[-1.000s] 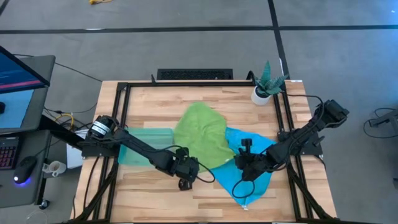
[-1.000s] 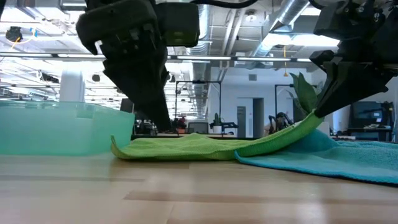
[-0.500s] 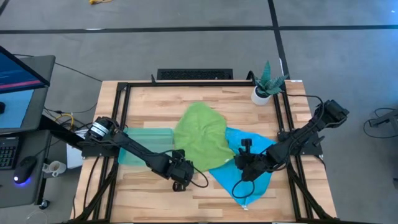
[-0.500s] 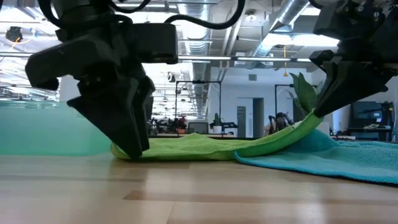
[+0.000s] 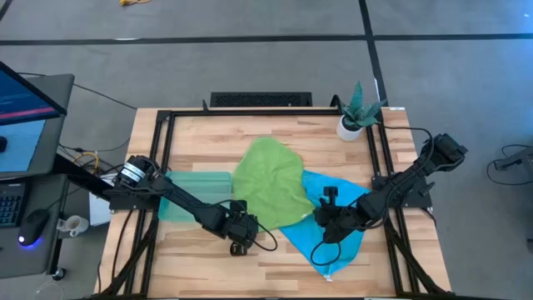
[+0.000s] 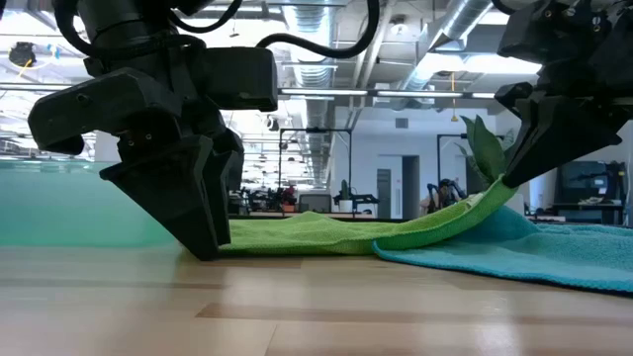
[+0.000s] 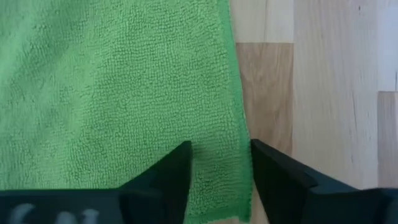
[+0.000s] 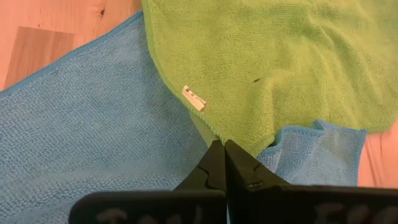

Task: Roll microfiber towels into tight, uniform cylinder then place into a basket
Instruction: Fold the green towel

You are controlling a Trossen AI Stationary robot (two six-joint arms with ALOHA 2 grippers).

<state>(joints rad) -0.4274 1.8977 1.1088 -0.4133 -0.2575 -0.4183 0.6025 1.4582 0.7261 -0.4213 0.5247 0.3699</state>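
Note:
The lime green towel (image 5: 271,183) lies spread on the table, its right part over the sky blue towel (image 5: 304,237). My right gripper (image 5: 323,222) is shut on the green towel's near right corner, above the blue towel. My left gripper (image 5: 241,240) is open and down at the table at the green towel's near left corner. In the left wrist view its fingers stand on either side of the towel's edge strip (image 7: 221,149). The teal basket (image 5: 196,187) stands left of the green towel. My left gripper: I cannot tell whether its open fingers touch the green towel. My right gripper pinches the green towel's corner (image 8: 229,132) between its two shut fingers, coming from above and slanting. That corner is lifted (image 6: 499,188) off the blue towel, and the cloth slopes down from it to the table.
A potted plant (image 5: 358,112) stands at the table's far right corner. A black frame (image 5: 166,125) runs round the table. Bare wood lies along the near edge (image 5: 208,267) and the far edge.
My left gripper has come down and gone a little toward the table's left edge, ending with its fingertips at the table by the green towel's near left corner. My right gripper and both towels have kept still.

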